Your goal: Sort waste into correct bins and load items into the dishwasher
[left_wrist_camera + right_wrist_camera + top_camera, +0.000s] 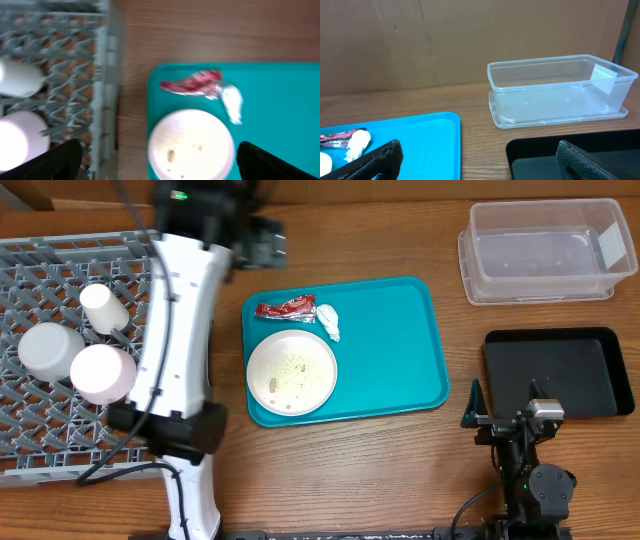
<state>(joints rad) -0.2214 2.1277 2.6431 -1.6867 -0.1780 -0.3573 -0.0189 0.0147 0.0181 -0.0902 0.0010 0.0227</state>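
Observation:
A white plate (291, 370) with rice-like scraps lies on the teal tray (390, 340). Behind it lie the crumpled red wrapper (286, 308) and the white tissue wad (329, 322). The white cup (100, 308), the grey-blue bowl (50, 348) and the pink bowl (102, 373) sit in the grey dish rack (60, 260). My left gripper (157, 160) is open and empty, high above the plate (191, 145) and the rack's edge (107, 75). My right gripper (475, 160) is open and empty, well above the table, near the black tray's left edge.
The clear tub (540, 208) stands at the back right, behind the black tray (560, 370). My left arm (180, 330) crosses the rack's right side and hides part of it. A brown wall rises behind the table in the right wrist view.

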